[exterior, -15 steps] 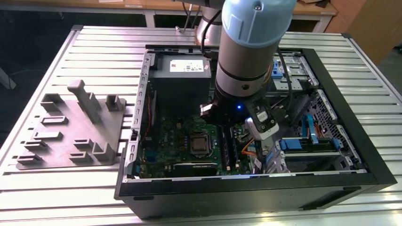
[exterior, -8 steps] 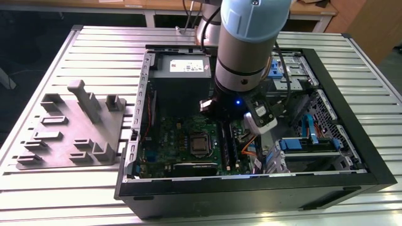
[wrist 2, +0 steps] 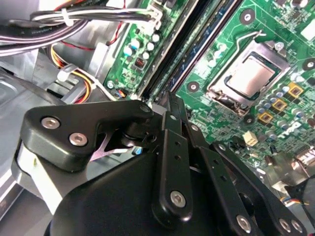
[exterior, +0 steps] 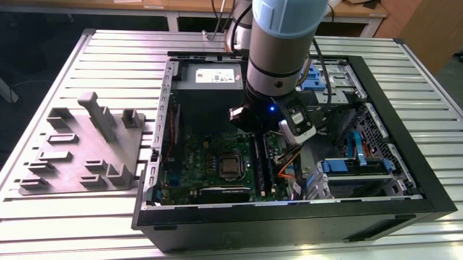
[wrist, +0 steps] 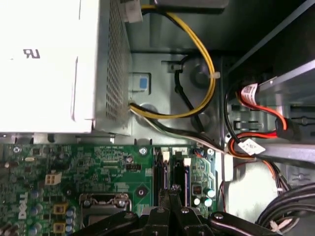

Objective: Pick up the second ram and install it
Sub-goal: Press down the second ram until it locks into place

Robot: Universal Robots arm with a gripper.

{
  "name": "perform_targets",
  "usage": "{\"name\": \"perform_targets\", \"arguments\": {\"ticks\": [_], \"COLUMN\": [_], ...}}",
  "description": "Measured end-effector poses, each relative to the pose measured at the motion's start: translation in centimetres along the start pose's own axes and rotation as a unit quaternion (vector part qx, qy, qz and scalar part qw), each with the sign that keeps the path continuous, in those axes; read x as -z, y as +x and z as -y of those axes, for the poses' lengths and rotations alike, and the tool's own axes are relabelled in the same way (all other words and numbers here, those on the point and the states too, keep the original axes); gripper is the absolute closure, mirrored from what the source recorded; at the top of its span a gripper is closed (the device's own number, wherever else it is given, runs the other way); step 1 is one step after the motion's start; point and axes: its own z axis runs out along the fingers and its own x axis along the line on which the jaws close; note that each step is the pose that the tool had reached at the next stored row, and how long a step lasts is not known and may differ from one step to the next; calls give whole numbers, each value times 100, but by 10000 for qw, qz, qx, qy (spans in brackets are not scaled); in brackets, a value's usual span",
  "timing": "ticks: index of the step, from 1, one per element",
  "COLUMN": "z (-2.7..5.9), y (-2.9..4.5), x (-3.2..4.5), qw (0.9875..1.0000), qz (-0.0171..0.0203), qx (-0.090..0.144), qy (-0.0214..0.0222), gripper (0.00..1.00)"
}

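Observation:
My gripper (exterior: 253,132) hangs inside the open computer case, low over the green motherboard (exterior: 206,154). In both wrist views its black fingers (wrist 2: 170,128) close to a single tip with no gap, right over the long black memory slots (wrist: 162,169). A thin dark strip with a bluish face, the second ram (wrist 2: 209,46), lies along one slot just past the fingertips (wrist: 173,188). I cannot tell whether the tip touches it or how deep it sits. The processor socket (wrist 2: 248,76) is beside the slots.
The grey moulded holder tray (exterior: 79,157) lies on the slatted table at the exterior view's left. The grey power-supply box (exterior: 210,76) fills the case's far left corner. Yellow, black and orange cables (wrist: 206,83) and blue-tabbed drive cages (exterior: 354,162) crowd the case's right side.

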Motion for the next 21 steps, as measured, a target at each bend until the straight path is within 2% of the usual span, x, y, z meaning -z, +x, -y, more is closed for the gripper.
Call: {"name": "perform_targets", "arguments": {"ticks": [5, 11, 14, 21], "z": [-10, -72, -76, -73], "y": [3, 6, 8, 10], "x": [-37, -67, -111, -132], "qw": [10000, 10000, 10000, 10000], "qz": [0, 0, 0, 0], "qx": [-1, 0, 0, 0], "qy": [1, 0, 0, 1], "gripper": [90, 90, 90, 90]}}
